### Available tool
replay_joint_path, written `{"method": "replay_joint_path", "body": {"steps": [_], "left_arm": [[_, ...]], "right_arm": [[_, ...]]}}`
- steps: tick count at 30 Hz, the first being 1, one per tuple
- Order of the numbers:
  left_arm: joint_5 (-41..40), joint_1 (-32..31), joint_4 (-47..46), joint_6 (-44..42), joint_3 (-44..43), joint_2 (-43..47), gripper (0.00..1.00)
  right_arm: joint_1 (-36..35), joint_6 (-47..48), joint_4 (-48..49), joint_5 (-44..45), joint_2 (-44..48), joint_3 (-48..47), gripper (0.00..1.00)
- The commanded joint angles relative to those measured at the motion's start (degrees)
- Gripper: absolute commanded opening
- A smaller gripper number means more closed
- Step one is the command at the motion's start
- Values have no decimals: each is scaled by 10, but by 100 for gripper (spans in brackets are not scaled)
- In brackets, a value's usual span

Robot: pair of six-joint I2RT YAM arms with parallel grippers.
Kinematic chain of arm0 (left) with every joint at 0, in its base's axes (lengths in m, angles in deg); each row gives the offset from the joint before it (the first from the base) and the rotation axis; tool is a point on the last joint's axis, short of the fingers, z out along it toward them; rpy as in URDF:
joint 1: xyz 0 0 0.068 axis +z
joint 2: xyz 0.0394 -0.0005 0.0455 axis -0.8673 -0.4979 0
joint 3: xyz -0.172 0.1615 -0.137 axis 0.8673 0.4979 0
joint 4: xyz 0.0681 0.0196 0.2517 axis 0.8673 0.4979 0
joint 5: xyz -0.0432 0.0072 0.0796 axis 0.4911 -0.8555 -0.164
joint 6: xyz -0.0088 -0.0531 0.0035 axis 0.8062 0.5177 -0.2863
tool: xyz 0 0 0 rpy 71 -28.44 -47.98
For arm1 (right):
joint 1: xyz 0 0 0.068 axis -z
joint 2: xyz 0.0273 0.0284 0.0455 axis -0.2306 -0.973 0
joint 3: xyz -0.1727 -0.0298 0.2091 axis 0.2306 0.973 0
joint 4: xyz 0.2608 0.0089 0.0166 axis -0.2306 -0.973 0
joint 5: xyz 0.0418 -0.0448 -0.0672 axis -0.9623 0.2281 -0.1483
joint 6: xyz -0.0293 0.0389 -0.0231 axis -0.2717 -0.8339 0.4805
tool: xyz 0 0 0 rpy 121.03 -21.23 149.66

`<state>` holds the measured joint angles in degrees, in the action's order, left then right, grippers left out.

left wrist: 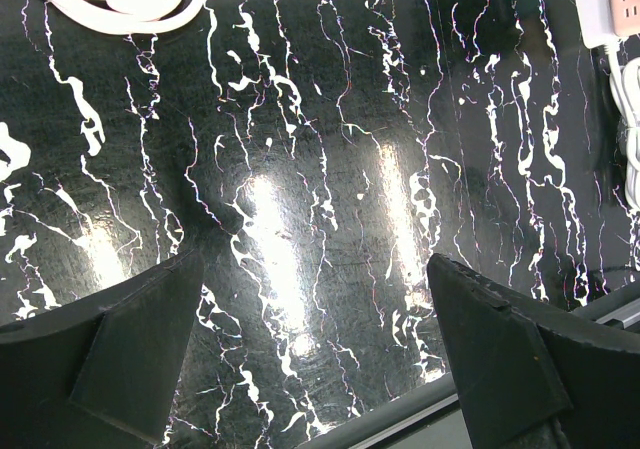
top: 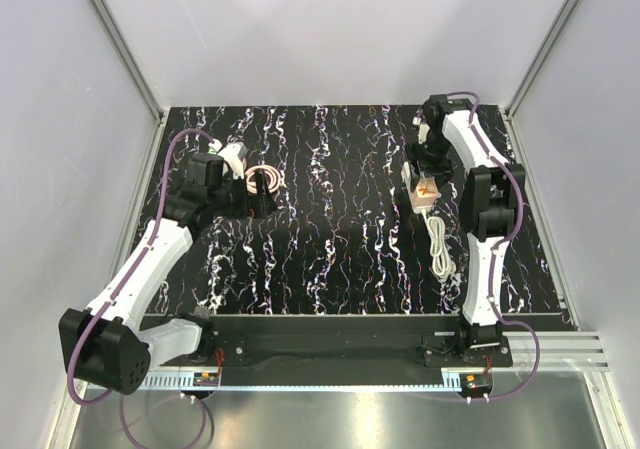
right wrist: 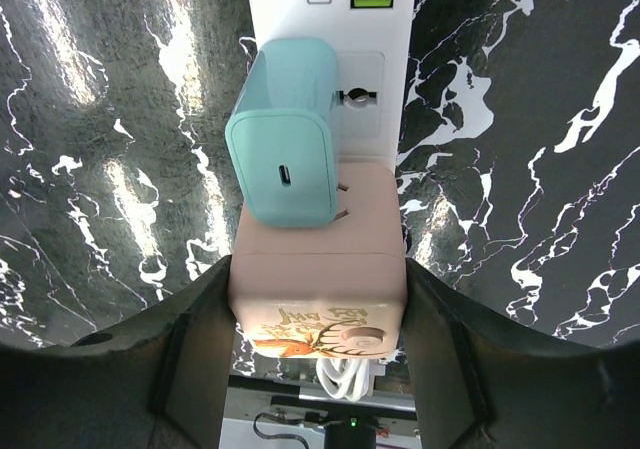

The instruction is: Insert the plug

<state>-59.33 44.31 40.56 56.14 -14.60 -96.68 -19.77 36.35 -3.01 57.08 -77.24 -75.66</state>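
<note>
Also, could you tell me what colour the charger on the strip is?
Pale teal charger; clearest in the right wrist view.

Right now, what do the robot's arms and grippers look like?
Both arms, the left arm and the right arm, have smooth white shells with chunky black joints. A thin purple cable loops along each one. The left gripper and the right gripper each have two matte black, wedge-shaped fingers.
</note>
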Motion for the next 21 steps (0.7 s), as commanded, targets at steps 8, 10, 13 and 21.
{"method": "replay_joint_path", "body": {"steps": [8,10,13,21], "left_arm": [[18,5,-29,-6,-6,0,99],[17,5,-29,-6,-5,0,99],[18,5,-30,-6,-6,0,99],[21,7,-30,-6,-6,0,99]], "right_arm": [[-7,-1,28,66,-5,92,0],[-9,-1,27,70,-13,93,0],[-12,-5,27,89,-19,95,0],[-38,-19,32,143,-7,99,0]]}}
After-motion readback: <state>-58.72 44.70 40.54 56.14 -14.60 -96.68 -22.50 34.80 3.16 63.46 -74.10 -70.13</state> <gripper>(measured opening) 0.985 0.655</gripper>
